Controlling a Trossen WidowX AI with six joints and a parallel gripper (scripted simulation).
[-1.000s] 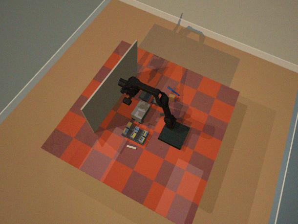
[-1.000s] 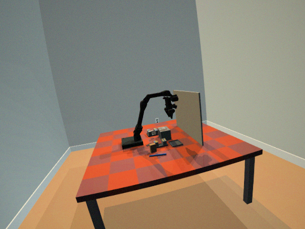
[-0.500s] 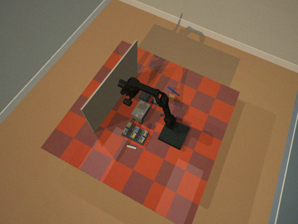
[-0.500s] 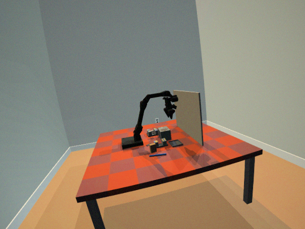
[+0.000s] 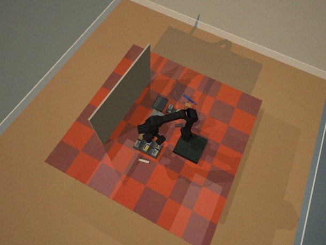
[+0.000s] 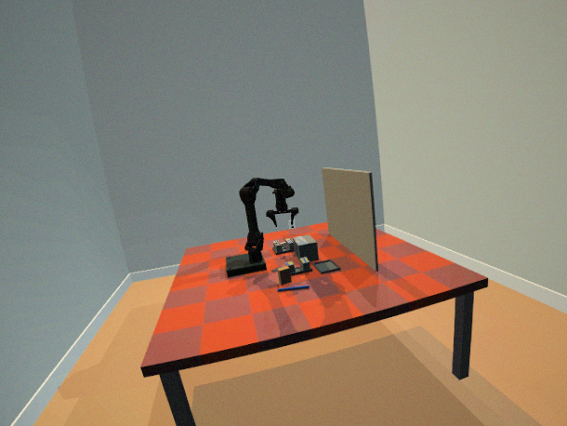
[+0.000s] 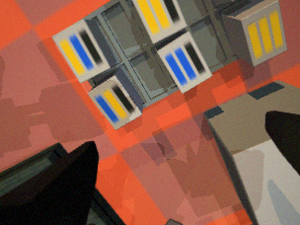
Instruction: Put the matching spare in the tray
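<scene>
The spare rack [image 5: 144,153] [image 7: 148,79] holds several pale units with striped tops. In the wrist view one unit [image 7: 81,50] reads yellow, blue, black; another [image 7: 114,104] blue, yellow, black; another [image 7: 184,62] blue, blue, black; another [image 7: 159,17] yellow, yellow, black; and one [image 7: 266,35] shows three yellow stripes. The grey box [image 5: 157,113] [image 6: 306,248] [image 7: 266,178] stands beside the rack; no stripes show on it. The shallow dark tray [image 5: 160,102] [image 6: 327,266] is empty. My gripper [image 5: 154,139] [image 6: 284,226] [image 7: 180,134] is open and empty, above the spare rack area.
A tall panel [image 5: 123,93] [image 6: 350,214] stands beyond the grey box. A small holder with two striped units [image 5: 170,107] [image 6: 304,263], a tan block [image 5: 187,105] [image 6: 284,275] and a blue rod [image 5: 189,99] [image 6: 293,288] lie near the tray. A white bar [image 5: 144,161] lies by the rack.
</scene>
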